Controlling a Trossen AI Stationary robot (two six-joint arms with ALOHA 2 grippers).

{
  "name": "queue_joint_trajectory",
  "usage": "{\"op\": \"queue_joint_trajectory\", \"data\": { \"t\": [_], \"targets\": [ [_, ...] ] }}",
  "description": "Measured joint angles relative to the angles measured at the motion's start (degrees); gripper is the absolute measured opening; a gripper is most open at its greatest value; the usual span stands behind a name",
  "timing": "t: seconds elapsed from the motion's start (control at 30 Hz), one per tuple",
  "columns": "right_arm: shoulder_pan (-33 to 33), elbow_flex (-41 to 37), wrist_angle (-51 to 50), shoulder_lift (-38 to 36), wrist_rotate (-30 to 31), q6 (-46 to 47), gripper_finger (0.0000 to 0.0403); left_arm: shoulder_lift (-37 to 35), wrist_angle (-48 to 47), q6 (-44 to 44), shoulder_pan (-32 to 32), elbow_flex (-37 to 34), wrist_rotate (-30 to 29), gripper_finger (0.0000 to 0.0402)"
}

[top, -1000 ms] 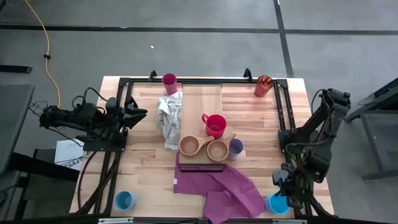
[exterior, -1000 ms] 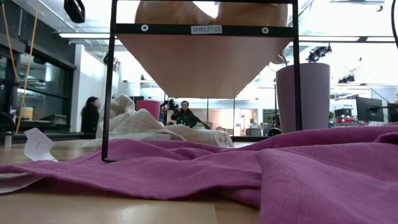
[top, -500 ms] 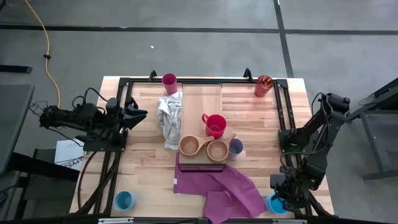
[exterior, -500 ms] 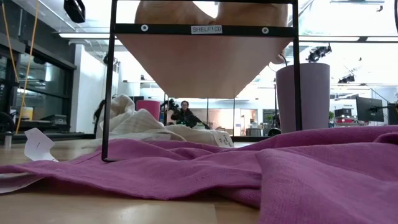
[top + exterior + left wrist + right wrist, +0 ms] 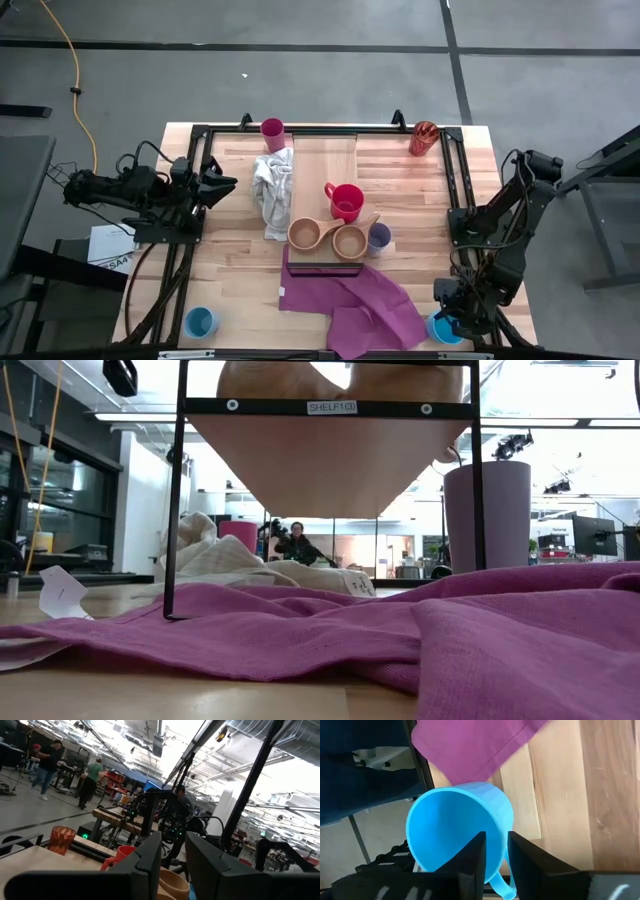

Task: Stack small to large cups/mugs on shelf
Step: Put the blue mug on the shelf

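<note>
Right pincer lower, blue mug upright

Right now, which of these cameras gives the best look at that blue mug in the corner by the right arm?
The right wrist view: the blue mug fills the picture, its open mouth and handle clear, with the right gripper just above it. The high view shows only part of it under that arm. The low view does not show it, and the left wrist view shows only a bit of it.

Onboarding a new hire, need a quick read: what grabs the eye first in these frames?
The red mug stands mid-shelf, with two tan wooden cups and a lavender tumbler lined up at the shelf's near end above a rumpled purple cloth. At the table's near right corner, the right gripper hovers over a blue mug, fingers straddling its rim.
</note>
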Motion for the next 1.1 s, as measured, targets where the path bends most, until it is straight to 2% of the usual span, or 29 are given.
{"op": "queue_joint_trajectory", "data": {
  "t": [0.37, 0.9, 1.0, 1.1],
  "targets": [
    [0.0, 0.0, 0.0, 0.2, 0.5, 0.6, 0.0071, 0.0, 0.0, 0.0, 0.0, 0.0, 0.5, 0.0078],
    [0.1, 0.0, 1.4, 5.1, -0.5, 0.9, 0.0071, 0.0, 0.0, -0.2, 0.0, 0.0, 0.6, 0.0078],
    [0.1, 0.0, 1.3, 5.2, 0.1, 1.1, 0.0060, 0.0, 0.0, -0.4, 0.0, 0.0, 0.8, 0.0078],
    [0.1, 0.0, 1.0, 5.2, 0.6, 1.0, 0.0032, 0.0, 0.0, -0.4, 0.0, 0.0, 0.8, 0.0078]
  ]
}}
